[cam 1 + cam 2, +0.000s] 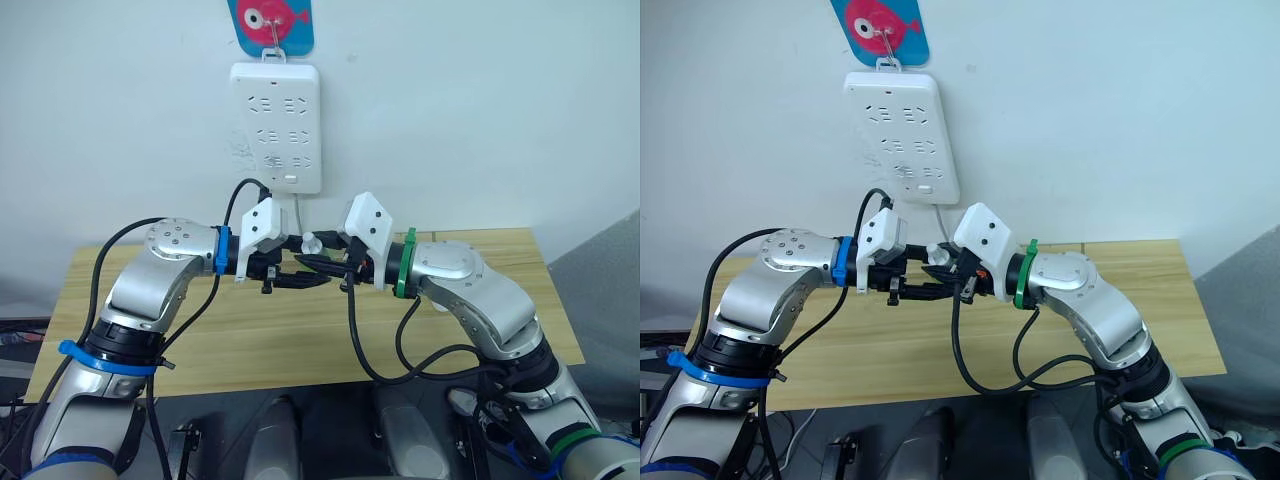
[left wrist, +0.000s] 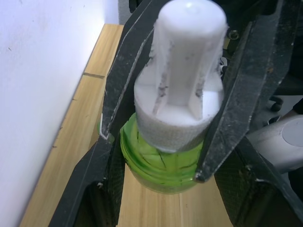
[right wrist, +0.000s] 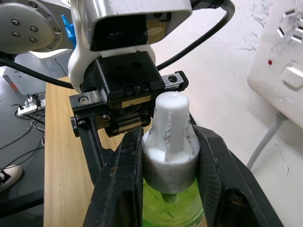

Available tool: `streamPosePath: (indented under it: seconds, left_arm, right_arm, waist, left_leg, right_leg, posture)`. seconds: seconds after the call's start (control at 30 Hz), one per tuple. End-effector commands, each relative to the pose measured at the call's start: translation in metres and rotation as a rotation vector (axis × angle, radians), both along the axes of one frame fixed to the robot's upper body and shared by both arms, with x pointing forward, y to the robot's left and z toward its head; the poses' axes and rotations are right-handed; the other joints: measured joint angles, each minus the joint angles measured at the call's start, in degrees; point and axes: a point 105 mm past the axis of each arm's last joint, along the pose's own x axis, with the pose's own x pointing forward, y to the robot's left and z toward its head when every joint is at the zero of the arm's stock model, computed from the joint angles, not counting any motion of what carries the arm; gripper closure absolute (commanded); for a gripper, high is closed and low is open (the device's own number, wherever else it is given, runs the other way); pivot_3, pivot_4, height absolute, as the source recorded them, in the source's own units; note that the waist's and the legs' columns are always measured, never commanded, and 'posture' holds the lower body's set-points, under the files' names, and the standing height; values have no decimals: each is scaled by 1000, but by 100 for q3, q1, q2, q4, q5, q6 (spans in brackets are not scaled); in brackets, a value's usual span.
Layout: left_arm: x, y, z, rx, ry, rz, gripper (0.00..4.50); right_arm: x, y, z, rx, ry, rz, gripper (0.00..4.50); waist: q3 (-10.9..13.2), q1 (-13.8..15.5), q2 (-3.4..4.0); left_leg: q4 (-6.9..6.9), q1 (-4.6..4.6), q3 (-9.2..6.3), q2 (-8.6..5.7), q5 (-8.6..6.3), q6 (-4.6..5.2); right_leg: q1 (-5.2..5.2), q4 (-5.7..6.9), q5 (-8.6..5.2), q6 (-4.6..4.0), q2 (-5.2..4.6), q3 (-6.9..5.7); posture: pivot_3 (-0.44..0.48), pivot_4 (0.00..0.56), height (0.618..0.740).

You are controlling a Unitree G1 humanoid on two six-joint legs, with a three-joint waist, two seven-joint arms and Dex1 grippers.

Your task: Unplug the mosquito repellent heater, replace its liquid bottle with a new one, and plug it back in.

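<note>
A liquid bottle (image 2: 161,165) with a green body and a white ribbed cap (image 3: 170,127) hangs in the air above the table, in front of the wall. My right gripper (image 3: 169,135) is shut on its white collar, one finger on each side. Opposite it, my left gripper (image 1: 303,273) holds the bottle too, its fingers (image 2: 90,189) spread wider than the right fingers and lying outside them around the green body. In the eye views the two grippers meet tip to tip below the socket strip, and the cap (image 1: 310,241) pokes up between them. The mosquito repellent heater is partly hidden behind my right arm.
A long white socket strip (image 1: 275,125) hangs on the wall under a pink fish hook (image 1: 270,22), and its cable runs down behind the grippers. A light wooden table (image 1: 300,335) stands against the wall below my arms. Black cables loop off both wrists.
</note>
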Motion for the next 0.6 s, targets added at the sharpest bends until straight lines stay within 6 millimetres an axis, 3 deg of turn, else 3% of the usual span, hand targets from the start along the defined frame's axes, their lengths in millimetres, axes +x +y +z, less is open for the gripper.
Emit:
streamPosePath:
  seconds: [0.03, 0.1, 0.3, 0.6]
  left_arm:
    - [-6, 1, 14, -69, -1, -27, 2243]
    - [-2, 6, 14, -87, 38, 8, 2243]
    - [-4, 12, 21, -185, 141, 27, 308]
    - [-11, 6, 27, -200, 142, -14, 272]
  right_arm:
    - [-6, 3, 19, 57, -61, 42, 3395]
    - [-7, 3, 25, 90, -66, 55, 3395]
    - [-12, 1, 33, 155, -35, 98, 3395]
    - [-20, 1, 33, 172, 1, 152, 3395]
  waist:
    - [-33, -1, -1]
    - [-55, -1, -2]
    - [-104, -1, -3]
    - [-154, 0, -2]
  left_leg:
    - [0, 0, 0, 0, 0, 0]
    - [0, 1, 0, 0, 0, 0]
    - [5, 5, -1, 1, 1, 0]
    - [10, 18, -2, 0, 12, -18]
  right_leg:
    - [0, 0, 0, 0, 0, 0]
    - [0, 1, 0, 0, 0, 0]
    - [3, 9, 0, -1, 1, -1]
    - [3, 41, 0, -1, 1, 2]
  posture:
    - [-98, 155, 725]
    - [-94, 151, 725]
    - [-92, 146, 725]
    - [-80, 137, 725]
